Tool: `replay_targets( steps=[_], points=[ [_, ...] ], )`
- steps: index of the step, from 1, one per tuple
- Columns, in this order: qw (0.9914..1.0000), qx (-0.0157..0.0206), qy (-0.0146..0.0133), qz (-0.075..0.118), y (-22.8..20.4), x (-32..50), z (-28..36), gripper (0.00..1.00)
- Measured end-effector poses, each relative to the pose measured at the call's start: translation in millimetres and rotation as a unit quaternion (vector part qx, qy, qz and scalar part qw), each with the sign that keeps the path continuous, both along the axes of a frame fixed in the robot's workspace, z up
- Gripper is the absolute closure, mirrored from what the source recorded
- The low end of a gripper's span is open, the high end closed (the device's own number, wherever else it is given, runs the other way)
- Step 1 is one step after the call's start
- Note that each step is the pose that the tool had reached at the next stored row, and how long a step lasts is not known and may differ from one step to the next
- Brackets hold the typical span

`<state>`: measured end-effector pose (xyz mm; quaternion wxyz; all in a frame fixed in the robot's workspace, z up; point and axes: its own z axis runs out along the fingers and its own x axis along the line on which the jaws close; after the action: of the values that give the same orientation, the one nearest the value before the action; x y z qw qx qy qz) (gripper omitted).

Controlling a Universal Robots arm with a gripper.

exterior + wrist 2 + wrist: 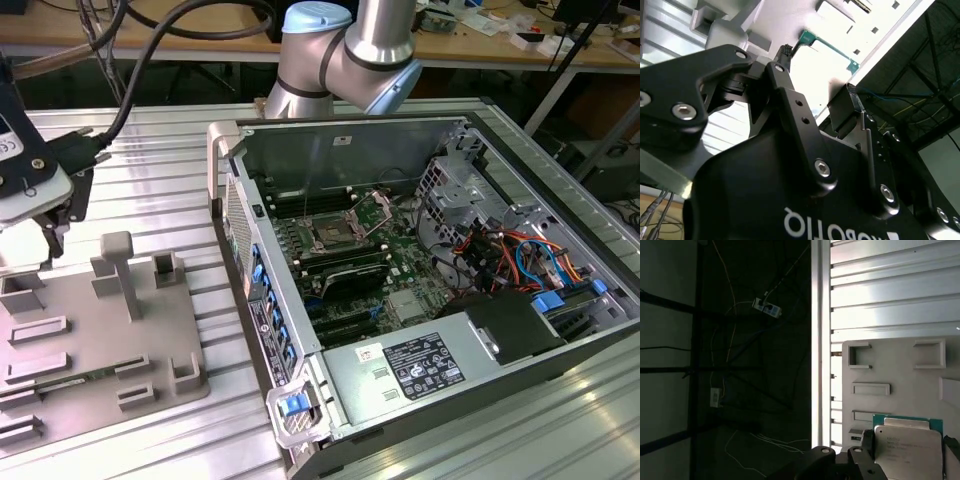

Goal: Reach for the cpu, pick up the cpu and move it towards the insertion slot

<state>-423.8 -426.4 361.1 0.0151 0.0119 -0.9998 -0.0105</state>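
The cpu (910, 447) is a flat square chip with a silvery top and a thin green rim. In the first wrist view it sits between my gripper's (907, 452) dark fingers (865, 455), which lie against two opposite edges. Its bright face and green rim (830, 47) also show in the second wrist view, between the black fingers (785, 52). In the exterior view my gripper (50, 240) hangs at the far left, just over the back of the grey fixture plate (100, 340). The insertion slot (330, 235) is the square framed socket on the green board inside the open computer case.
The open case (440, 290) fills the exterior view's right, with a metal wall (235, 230) between plate and board. Upright grey blocks (120, 270) stand on the plate. Ribbed metal tabletop (160, 150) lies around. The table's edge (820, 340) runs beside the plate.
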Motion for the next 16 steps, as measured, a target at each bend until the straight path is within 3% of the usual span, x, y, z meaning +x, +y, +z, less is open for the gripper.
replay_targets(
  steps=[2, 3, 4, 5, 13, 16],
  points=[
    [1.00000, 0.0001, -0.0001, 0.000, 0.0, 0.1, 4.7, 0.45],
    [1.00000, 0.0000, 0.0019, 0.000, -0.1, 10.3, 5.0, 0.45],
    [0.99999, 0.0000, 0.0044, 0.000, -0.1, 27.2, 5.0, 0.45],
    [0.99998, 0.0000, 0.0061, 0.000, -0.1, 32.0, 5.3, 0.45],
    [0.99998, 0.0001, 0.0064, 0.000, -0.2, 34.4, 15.7, 0.45],
    [0.99996, 0.0000, 0.0087, 0.000, -0.2, 38.4, 16.3, 0.45]
  ],
)
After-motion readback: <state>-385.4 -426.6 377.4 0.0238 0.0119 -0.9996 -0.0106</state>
